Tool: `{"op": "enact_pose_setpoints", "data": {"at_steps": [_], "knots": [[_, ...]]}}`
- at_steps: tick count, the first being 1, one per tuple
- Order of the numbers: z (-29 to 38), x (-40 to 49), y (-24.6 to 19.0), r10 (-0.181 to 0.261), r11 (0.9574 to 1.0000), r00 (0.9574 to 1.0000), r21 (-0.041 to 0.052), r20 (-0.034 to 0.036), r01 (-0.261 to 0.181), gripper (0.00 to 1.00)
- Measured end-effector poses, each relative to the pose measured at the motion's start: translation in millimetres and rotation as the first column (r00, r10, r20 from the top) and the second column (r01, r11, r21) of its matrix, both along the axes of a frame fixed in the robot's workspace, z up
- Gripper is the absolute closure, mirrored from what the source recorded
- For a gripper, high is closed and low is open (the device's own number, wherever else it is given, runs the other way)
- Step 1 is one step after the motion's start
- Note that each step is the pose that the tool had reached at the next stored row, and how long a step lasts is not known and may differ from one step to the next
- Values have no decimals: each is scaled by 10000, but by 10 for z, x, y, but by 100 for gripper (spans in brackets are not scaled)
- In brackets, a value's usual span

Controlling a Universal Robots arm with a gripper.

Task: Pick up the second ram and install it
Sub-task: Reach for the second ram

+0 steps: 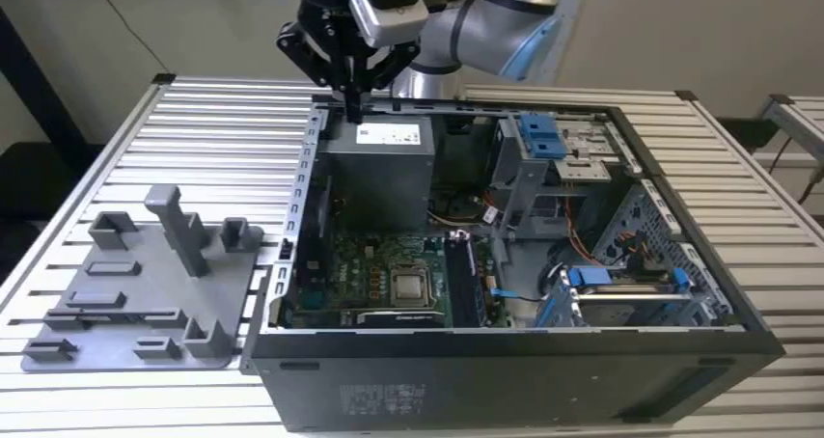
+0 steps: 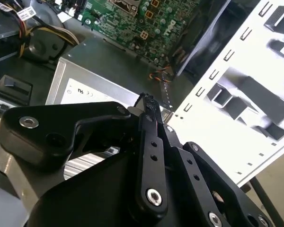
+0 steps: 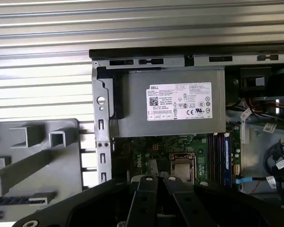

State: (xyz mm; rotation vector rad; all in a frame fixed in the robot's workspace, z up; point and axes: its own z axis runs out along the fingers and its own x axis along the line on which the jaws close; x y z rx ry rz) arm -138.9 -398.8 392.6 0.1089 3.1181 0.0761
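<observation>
A slatted metal table (image 1: 219, 120) carries an open computer case (image 1: 515, 380), lying on its side toward the exterior view's right. A grey plate (image 1: 129, 274) with upright posts lies just beside it on the exterior view's left. Inside the case, a grey power supply (image 1: 373, 168) sits at the far left, and the green motherboard (image 1: 367, 264) lies nearer, with the processor socket (image 1: 412, 286) on it. The gripper (image 1: 350, 110) hangs over the far left corner of the power supply, jaws together with nothing between them. A thin dark stick (image 1: 469, 264) shows in the plate's long near holder. Which stick is the second ram cannot be told.
</observation>
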Motion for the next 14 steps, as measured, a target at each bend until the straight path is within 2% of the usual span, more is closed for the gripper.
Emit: {"op": "enact_pose_setpoints", "data": {"at_steps": [4,14], "knots": [[0,-64,0,0,10000,10000,0,0,0,89],[0,-100,0,1,10000,10000,0,-1,-1,89]]}}
